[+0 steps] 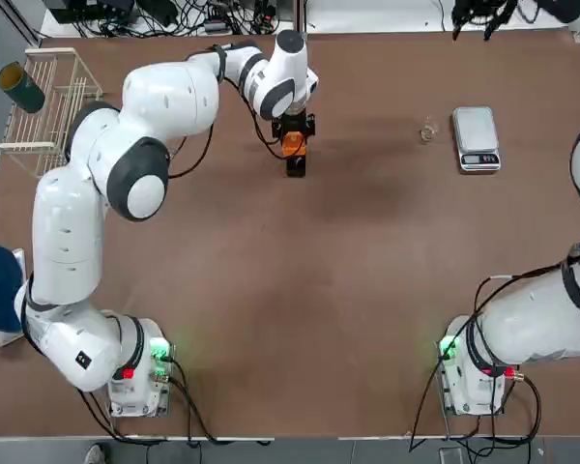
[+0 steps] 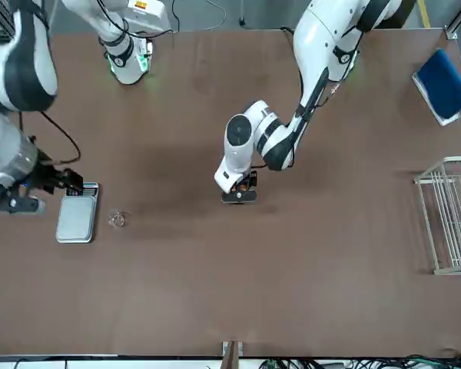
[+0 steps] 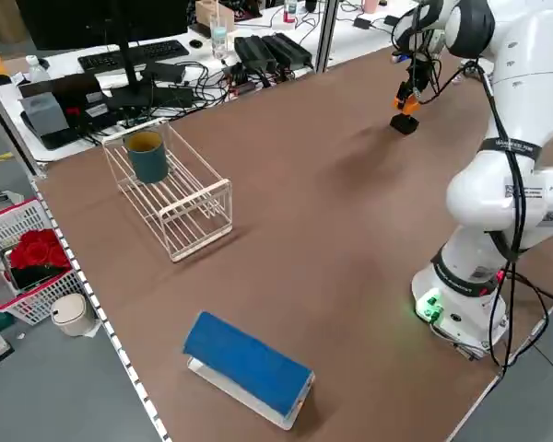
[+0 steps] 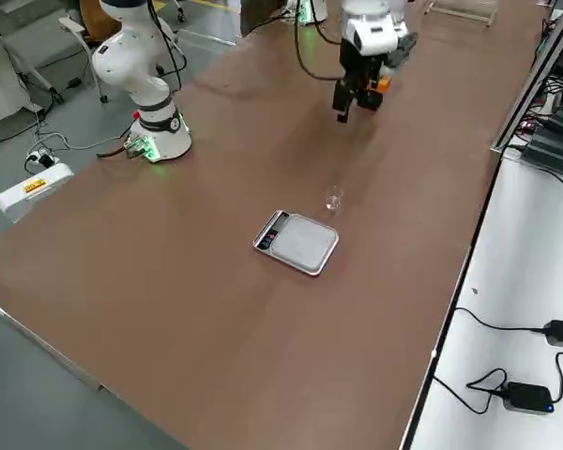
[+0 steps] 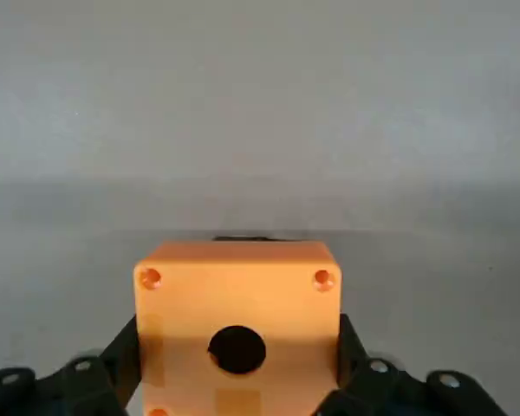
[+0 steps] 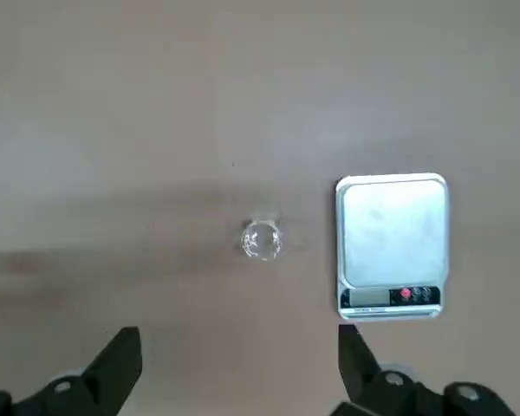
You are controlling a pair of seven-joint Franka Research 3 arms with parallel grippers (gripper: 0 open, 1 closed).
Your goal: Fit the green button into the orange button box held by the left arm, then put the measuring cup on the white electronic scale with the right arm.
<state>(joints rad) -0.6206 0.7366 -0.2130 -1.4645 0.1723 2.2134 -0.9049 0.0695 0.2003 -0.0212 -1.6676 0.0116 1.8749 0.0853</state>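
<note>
While the left claw point(image 1: 295, 145) is clamping the orange button box point(image 5: 237, 322), its round hole showing dark with no green cap visible, the right claw point(image 6: 238, 368) is hovering with fingers apart. The measuring cup point(image 6: 262, 240) is standing at the claw's twelve o'clock, the white electronic scale point(image 6: 392, 245) just beside it at three o'clock. Descending straight and closing gently on the cup's thin wall seems wisest.

Brown bench point(image 1: 348, 271), white wire rack point(image 1: 48, 106) at its edge holding a teal cup point(image 1: 20, 87), blue-topped pad point(image 3: 249, 366) near a corner
</note>
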